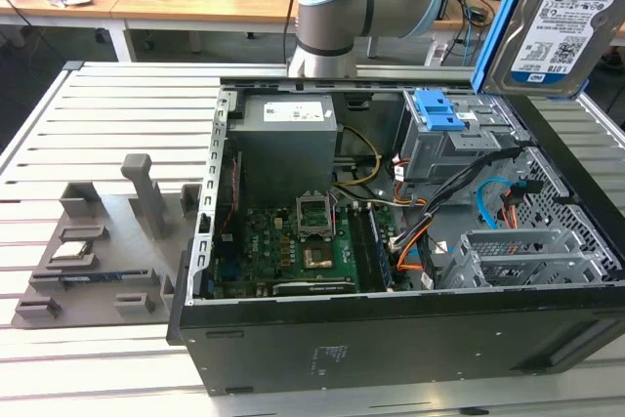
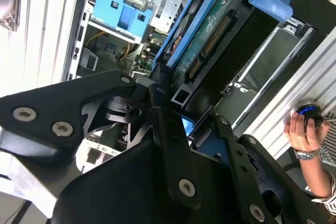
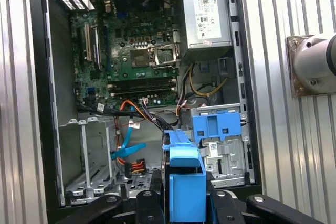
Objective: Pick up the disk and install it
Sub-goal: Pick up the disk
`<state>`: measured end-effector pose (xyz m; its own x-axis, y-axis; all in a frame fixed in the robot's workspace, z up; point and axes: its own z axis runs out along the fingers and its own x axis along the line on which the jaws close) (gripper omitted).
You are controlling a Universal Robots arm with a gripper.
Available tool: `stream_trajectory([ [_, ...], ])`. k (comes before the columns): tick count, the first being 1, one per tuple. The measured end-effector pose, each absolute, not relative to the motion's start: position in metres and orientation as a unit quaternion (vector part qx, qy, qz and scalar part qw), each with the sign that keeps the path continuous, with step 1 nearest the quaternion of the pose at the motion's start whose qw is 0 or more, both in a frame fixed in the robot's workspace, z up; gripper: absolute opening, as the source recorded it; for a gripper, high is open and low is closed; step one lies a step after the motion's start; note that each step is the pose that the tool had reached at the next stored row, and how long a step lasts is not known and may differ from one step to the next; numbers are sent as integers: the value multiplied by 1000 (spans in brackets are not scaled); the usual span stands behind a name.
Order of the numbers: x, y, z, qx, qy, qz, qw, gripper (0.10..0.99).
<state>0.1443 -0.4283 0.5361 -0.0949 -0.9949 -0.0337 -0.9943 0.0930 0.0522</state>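
Note:
The disk [image 1: 562, 21], a silver hard drive with a white-and-blue label in a blue plastic bracket, hangs in the air above the far corner of the open computer case [image 1: 391, 339] at the exterior view's right. It stands nearly on edge, label toward the exterior camera. My gripper [image 2: 168, 90] is shut on the disk [image 2: 210, 30], its black fingers [image 2: 157, 98] clamping the bracket's end. In the first wrist view the blue bracket's edge [image 3: 186, 182] rises between the black fingers of my gripper [image 3: 186, 205], over the case's drive end.
Inside the case are a blue-latched drive bay [image 1: 439, 114], a metal bay cage [image 1: 527, 256], orange and blue cables [image 1: 488, 207], the motherboard [image 1: 293, 246] and a power supply [image 1: 288, 134]. A grey parts fixture [image 1: 98, 251] sits at the exterior view's left. A person's hand [image 2: 304, 129] rests beside the table.

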Motion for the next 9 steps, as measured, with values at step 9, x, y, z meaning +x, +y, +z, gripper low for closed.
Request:
stream_trajectory([
  [9,143,-448,536,673,-739,-31,5,369],
])
